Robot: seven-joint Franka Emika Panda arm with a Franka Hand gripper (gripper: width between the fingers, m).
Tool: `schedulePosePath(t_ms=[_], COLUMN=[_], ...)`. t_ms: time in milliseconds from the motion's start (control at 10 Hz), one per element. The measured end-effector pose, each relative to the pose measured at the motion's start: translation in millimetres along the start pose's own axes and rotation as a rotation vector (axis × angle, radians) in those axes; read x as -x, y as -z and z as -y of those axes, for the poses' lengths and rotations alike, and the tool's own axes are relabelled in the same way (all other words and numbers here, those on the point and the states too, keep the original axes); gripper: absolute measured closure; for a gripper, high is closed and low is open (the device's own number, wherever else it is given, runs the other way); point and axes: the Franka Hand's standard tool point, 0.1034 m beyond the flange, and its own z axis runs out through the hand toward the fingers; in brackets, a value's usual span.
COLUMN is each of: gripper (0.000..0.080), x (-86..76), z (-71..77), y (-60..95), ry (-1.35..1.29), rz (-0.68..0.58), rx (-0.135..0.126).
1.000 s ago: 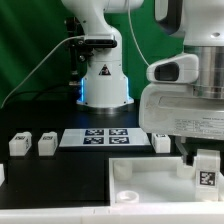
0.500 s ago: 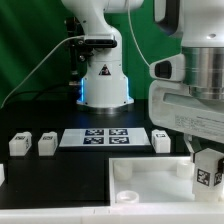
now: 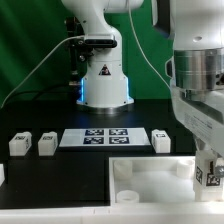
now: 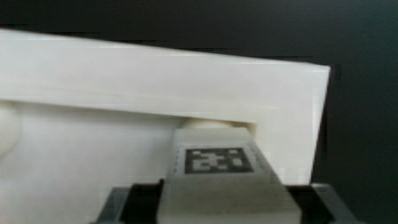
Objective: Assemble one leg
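Observation:
My gripper [image 3: 207, 184] hangs over the exterior view's right end of the large flat white square piece [image 3: 150, 176] and is shut on a leg [image 3: 213, 175], a white block with a marker tag. In the wrist view the leg [image 4: 217, 165] sits between the dark fingers [image 4: 135, 203], and its far end meets a round corner socket [image 4: 210, 128] of the white piece [image 4: 107, 80]. Whether it is seated in the socket I cannot tell. Three more legs lie on the black table: two at the exterior view's left [image 3: 19, 143] [image 3: 46, 144] and one [image 3: 162, 140] beside the marker board.
The marker board [image 3: 97, 137] lies flat at the middle of the table. The robot base [image 3: 103, 80] stands behind it. Another round socket [image 3: 127, 194] shows at the white piece's near left corner. A small white thing [image 3: 2, 175] sits at the exterior view's left edge.
My gripper has closed on the leg near the white piece's right corner. The loose legs have not moved.

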Motion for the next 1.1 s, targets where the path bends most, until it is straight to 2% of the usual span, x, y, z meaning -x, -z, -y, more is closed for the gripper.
schedulePosePath(t_ms=[200,400,600,700,800,900,1000,1100], gripper=[0.0506,0.0506,0.0503,0.0318,0.0208,0.0208,0.0162,0.0153], x=[-0.3,-3.0,-2.0,-1.8,-0.1,5.6,11.0,13.5], z=[0.1,0.5,-0.5,-0.8,-0.9,-2.4,-5.9,-8.9], y=[-0.1,0.9,-0.2,-0.6,-0.8,-0.6,4.0,11.2], ry=[-0.213,-0.313,-0.289,-0.286,-0.280,-0.264,-0.251,-0.242], rz=[0.010,-0.003,-0.005,-0.005,-0.004,0.001,0.014,0.030], rx=[-0.030,-0.038,-0.036,-0.035,-0.038,-0.057,-0.071,-0.084])
